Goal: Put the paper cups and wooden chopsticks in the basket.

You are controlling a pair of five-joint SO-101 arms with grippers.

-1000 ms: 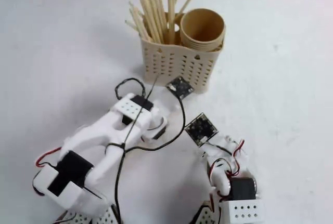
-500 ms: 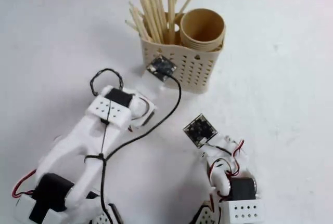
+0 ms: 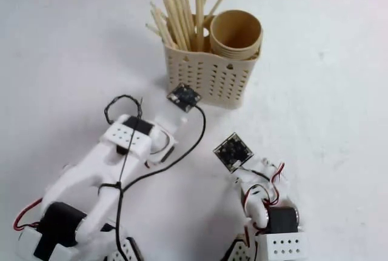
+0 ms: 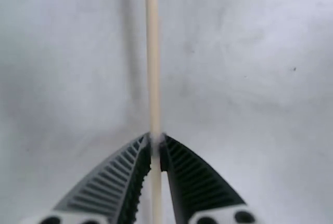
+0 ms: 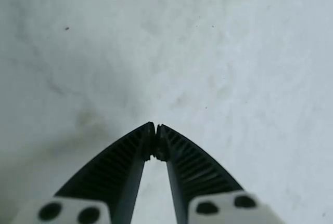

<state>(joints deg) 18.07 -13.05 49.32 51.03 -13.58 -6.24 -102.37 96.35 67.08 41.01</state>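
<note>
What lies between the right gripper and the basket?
Nothing but bare table between the right gripper and the basket, as the high view shows; a black cable curves just beside.

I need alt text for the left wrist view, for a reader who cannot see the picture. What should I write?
The left arm's two dark ribbed jaws are shut on a single wooden chopstick, pinching it at their tips. The chopstick runs straight on past the jaws, above a white table.

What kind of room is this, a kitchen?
Probably a robot workshop, not a kitchen: wired robot arms at a white table, the left end effector gripping a chopstick, by a basket of paper cups.
</note>
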